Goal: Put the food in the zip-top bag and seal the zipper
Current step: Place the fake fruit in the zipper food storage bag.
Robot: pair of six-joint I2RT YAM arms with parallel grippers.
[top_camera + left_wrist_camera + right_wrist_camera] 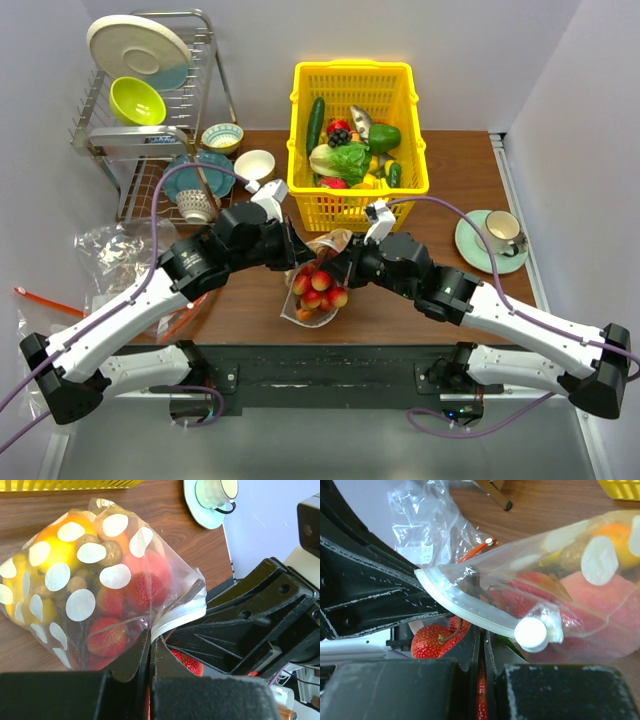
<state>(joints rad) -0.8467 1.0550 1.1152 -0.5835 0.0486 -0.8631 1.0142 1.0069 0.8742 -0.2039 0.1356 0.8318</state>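
The dotted zip-top bag [318, 288] hangs between my two grippers above the table's middle. It is stuffed with food: an orange piece [52, 547], a brown berry cluster [109, 554], red berries [106, 636] and a pink peach [615, 597]. My left gripper [151, 639] is shut on one end of the whitish zipper [181, 616]. My right gripper [481, 631] is shut on the same zipper [462, 609], next to its round white slider [530, 632]. A red berry [426, 641] shows below the strip; whether it is inside the bag I cannot tell.
A yellow basket [300, 150] of toy vegetables stands behind the bag. At the back left are a dish rack [205, 60] and bowls [255, 163]. A cup on a green saucer [475, 245] sits at the right. Crumpled clear bags [115, 250] with a red-orange strip lie at the left.
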